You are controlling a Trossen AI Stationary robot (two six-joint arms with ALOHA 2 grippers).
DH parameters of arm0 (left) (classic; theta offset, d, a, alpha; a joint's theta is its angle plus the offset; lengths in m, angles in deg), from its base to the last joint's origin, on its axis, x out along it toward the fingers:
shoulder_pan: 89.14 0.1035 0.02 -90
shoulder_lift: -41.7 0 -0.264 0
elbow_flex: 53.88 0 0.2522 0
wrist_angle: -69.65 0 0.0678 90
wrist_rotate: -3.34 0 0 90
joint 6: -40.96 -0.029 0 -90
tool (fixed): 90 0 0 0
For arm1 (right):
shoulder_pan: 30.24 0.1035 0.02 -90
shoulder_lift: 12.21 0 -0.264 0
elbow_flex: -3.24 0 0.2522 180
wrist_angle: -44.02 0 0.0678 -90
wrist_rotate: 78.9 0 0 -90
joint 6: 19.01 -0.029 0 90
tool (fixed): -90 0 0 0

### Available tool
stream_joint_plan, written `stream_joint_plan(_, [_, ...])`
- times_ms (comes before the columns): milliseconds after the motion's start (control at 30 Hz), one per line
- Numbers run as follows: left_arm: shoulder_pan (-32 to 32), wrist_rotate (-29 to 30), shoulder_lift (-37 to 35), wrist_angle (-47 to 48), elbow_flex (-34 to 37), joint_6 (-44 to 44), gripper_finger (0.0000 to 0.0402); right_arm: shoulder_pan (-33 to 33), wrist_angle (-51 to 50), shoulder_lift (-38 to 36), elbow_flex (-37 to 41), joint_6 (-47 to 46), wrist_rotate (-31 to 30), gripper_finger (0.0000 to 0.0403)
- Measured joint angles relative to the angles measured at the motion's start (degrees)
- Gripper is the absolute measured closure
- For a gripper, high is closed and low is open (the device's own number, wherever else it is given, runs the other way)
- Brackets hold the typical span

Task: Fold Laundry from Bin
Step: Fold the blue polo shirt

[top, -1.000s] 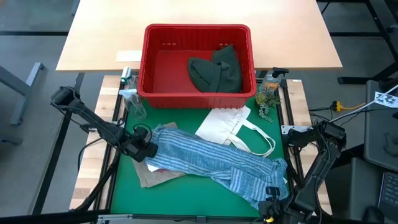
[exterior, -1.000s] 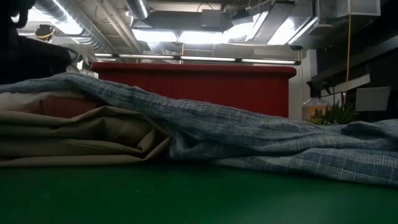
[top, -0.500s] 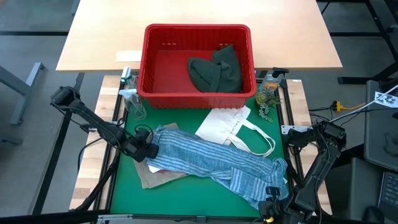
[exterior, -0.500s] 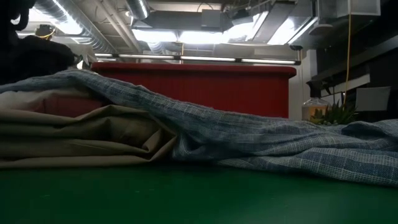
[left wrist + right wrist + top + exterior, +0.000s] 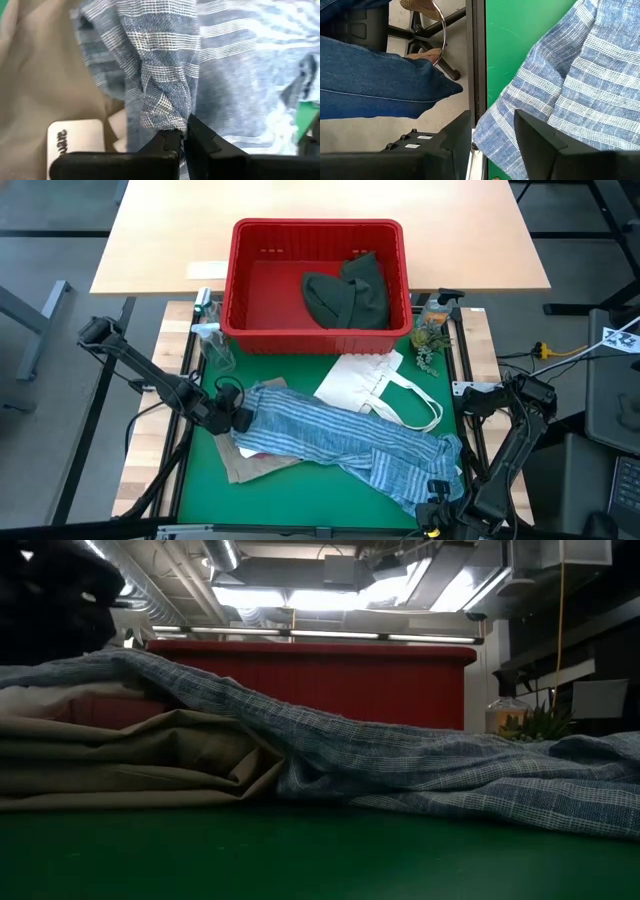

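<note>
The striped shirt [image 5: 345, 437] lies crumpled across the green mat [image 5: 300, 500], over a tan garment [image 5: 245, 463] and just beside a white tote [image 5: 365, 385]. The left gripper [image 5: 238, 418] is clamped on a bunched fold at the shirt's left end. The right gripper [image 5: 492, 135] waits at the mat's near right corner, its jaws apart over the shirt's hem and holding nothing. A green garment [image 5: 350, 292] is still in the bin [image 5: 318, 228] at the far side of the mat. Nothing looks folded, so the task seems barely begun. A white label [image 5: 75, 137] on the tan garment carries dark lettering, too blurred to read.
</note>
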Motion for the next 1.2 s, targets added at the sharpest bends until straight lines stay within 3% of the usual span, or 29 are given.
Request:
stream_joint_plan(367, [0.07,0.7,-0.26,0.94,-0.04,-1.67,0.0378,-0.01,0.02,0.0,0.0,0.0,-0.01,0.0254])
stream_joint_plan(900, [2.74,0.8,2.94,7.28,-0.04,-4.67,0.0216,-0.02,0.02,0.0,0.0,0.02,-0.01,0.0254])
stream_joint_plan(1200, [4.15,0.7,10.28,1.07,-0.01,-4.71,0.0218,-0.01,0.02,0.0,0.0,0.02,-0.01,0.0254])
